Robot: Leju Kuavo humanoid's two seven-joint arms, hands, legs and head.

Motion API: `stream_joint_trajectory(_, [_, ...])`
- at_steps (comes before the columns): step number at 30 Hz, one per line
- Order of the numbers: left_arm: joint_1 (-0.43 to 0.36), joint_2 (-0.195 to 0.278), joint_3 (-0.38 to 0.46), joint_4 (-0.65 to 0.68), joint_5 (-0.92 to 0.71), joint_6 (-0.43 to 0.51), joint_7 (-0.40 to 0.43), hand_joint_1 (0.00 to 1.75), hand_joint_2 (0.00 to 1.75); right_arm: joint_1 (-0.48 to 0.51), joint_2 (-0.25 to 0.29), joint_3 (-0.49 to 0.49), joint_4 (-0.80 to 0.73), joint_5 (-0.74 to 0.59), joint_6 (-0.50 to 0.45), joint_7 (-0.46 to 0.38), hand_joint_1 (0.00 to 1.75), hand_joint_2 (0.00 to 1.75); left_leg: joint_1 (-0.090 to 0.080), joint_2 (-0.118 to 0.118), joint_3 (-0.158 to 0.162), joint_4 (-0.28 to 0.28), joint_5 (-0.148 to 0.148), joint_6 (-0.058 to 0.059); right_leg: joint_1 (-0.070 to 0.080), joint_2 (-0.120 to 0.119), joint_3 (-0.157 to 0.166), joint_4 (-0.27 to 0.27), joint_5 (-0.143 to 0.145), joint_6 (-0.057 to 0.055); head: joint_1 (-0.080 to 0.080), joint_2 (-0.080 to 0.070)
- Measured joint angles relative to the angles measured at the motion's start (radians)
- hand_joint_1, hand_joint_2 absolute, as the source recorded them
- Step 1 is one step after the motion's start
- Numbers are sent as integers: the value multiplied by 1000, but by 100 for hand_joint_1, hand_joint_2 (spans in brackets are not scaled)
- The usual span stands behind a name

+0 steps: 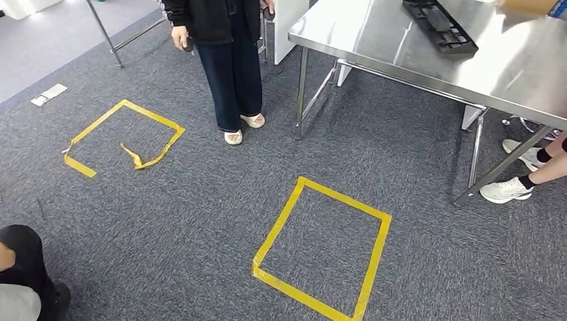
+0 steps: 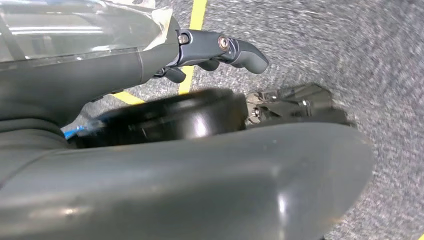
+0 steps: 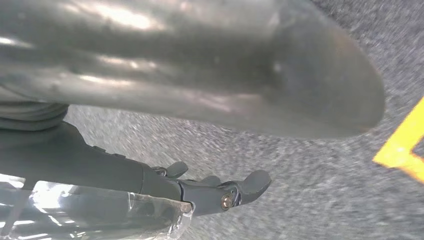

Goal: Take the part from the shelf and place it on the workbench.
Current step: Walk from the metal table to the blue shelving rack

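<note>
A long black part [image 1: 439, 25] lies flat on the shiny steel workbench [image 1: 521, 67] at the far right. My left hand [image 2: 215, 50] hangs over the grey carpet, fingers loosely spread, holding nothing. My right hand [image 3: 220, 192] hangs the same way above the carpet, also holding nothing. Both hands are far from the part.
A person in dark clothes [image 1: 227, 47] stands left of the bench. Another person's feet [image 1: 511, 187] are by its right legs, and a third person [image 1: 23, 267] is at the lower left. Two yellow tape squares [image 1: 321, 247] [image 1: 124, 137] mark the carpet. A cardboard box [image 1: 535, 5] sits on the bench.
</note>
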Motion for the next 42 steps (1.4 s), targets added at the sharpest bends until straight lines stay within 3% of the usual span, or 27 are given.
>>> stream_joint_trajectory(2, [-2,0,0,0,2,1,0,0,0,1,-1,2,0,1,0,0,0,0,1,-19,-6,-4,7,11,-5,53,-56,117,-52,-4,5,0])
stream_joint_trajectory(4, [-2,0,0,0,3,2,0,0,0,5,-1,2,0,1,0,1,0,0,0,-42,-13,-4,12,14,-7,73,-120,244,-92,-3,6,0])
stream_joint_trajectory(5, [-1,0,0,0,4,3,0,0,0,6,-2,3,0,2,2,2,0,0,0,-54,-15,-3,14,14,-8,75,-132,266,-92,3,6,0])
stream_joint_trajectory(6, [-1,0,0,0,4,4,0,0,0,7,-2,4,0,4,4,4,0,0,0,-66,-15,-3,16,12,-10,78,-123,242,-73,12,6,0])
stream_joint_trajectory(8, [-1,0,0,0,6,6,0,0,0,5,-4,8,0,9,8,6,0,0,0,-90,-15,-2,20,7,-16,102,-61,103,-11,30,7,0])
stream_joint_trajectory(10, [-2,0,0,0,6,8,0,0,0,4,-5,13,0,16,14,11,0,0,-3,-111,-20,1,24,-3,-20,136,-14,-8,29,32,6,0])
stream_joint_trajectory(11, [-2,0,0,0,6,8,1,0,0,4,-6,16,0,20,18,14,0,0,-4,-119,-24,1,27,-10,-19,145,-9,-25,33,28,6,0])
stream_joint_trajectory(13, [-1,0,0,0,6,13,5,0,0,3,-6,20,0,27,26,19,0,0,-2,-134,-32,0,33,-23,-17,129,-9,-26,38,14,5,0])
stream_joint_trajectory(14, [0,0,0,0,6,16,9,0,0,2,-6,22,0,30,29,21,0,0,0,-126,-38,7,29,-28,-18,119,-8,-27,42,6,5,0])
stream_joint_trajectory(16, [0,0,0,0,5,24,16,0,0,0,-6,27,0,35,34,23,0,0,1,-84,-70,70,-12,-35,-22,96,-9,-32,49,-11,0,0])
stream_joint_trajectory(18, [-1,0,0,0,5,28,19,0,87,1,-7,29,0,36,36,25,0,0,1,-46,-133,202,-83,-39,-16,70,-11,-31,49,-20,-3,0])
stream_joint_trajectory(20, [-1,0,0,0,4,28,21,0,175,3,-9,30,0,38,38,27,0,0,4,-39,-178,304,-117,-43,-12,42,-14,-31,49,-22,-2,0])
stream_joint_trajectory(21, [0,0,0,0,4,28,24,0,175,2,-9,32,0,39,42,27,0,0,5,-36,-174,303,-107,-44,-12,29,-15,-31,48,-22,-3,0])
stream_joint_trajectory(22, [1,0,0,0,4,28,26,0,175,1,-10,35,0,41,47,27,0,0,6,-29,-149,263,-81,-45,-12,18,-14,-31,48,-23,-3,0])
stream_joint_trajectory(25, [-3,0,-1,0,4,25,29,0,175,-1,-10,43,0,45,69,27,0,0,4,42,-36,62,-7,-40,-3,-9,-9,-27,41,-16,-3,0])
stream_joint_trajectory(26, [-4,0,-1,0,4,24,29,0,175,-1,-10,44,0,45,75,27,0,0,1,58,-19,28,0,-35,1,-18,-8,-26,39,-11,0,0])
stream_joint_trajectory(27, [-5,0,-1,0,4,22,29,0,175,-2,-11,45,0,45,81,27,0,0,-4,60,-17,16,-1,-29,4,-28,-8,-26,38,-6,2,0])
stream_joint_trajectory(29, [-3,0,-1,0,4,21,29,0,175,-4,-10,45,0,44,86,27,0,0,-7,34,-22,10,6,-13,2,-41,-7,-24,35,3,6,0])
stream_joint_trajectory(31, [-3,1,-1,0,4,22,29,0,175,-6,-10,46,0,44,88,27,0,0,-5,10,-24,3,16,3,-3,1,-27,18,8,6,7,0])
stream_joint_trajectory(33, [-5,1,-1,0,4,22,29,0,175,-3,-10,46,0,44,89,27,0,0,-4,-17,-29,1,23,12,-6,59,-84,142,-50,0,10,0])
stream_joint_trajectory(35, [-4,0,-1,0,4,21,29,0,175,1,-10,46,0,43,89,27,0,0,-5,-46,-34,1,26,15,-7,75,-143,265,-90,-1,11,0])
stream_joint_trajectory(36, [-3,0,-1,0,4,21,29,0,175,2,-11,46,0,43,89,27,0,0,-6,-60,-34,1,27,15,-8,77,-151,278,-87,5,11,0])
stream_joint_trajectory(39, [-2,1,-1,0,4,21,29,0,175,2,-12,46,0,42,89,28,0,0,-5,-86,-34,2,29,12,-11,80,-127,221,-51,21,12,0])
stream_joint_trajectory(42, [-2,1,-1,0,4,21,29,0,175,1,-12,46,0,42,89,28,0,0,-5,-88,-34,2,30,12,-11,81,-121,208,-45,23,11,0])
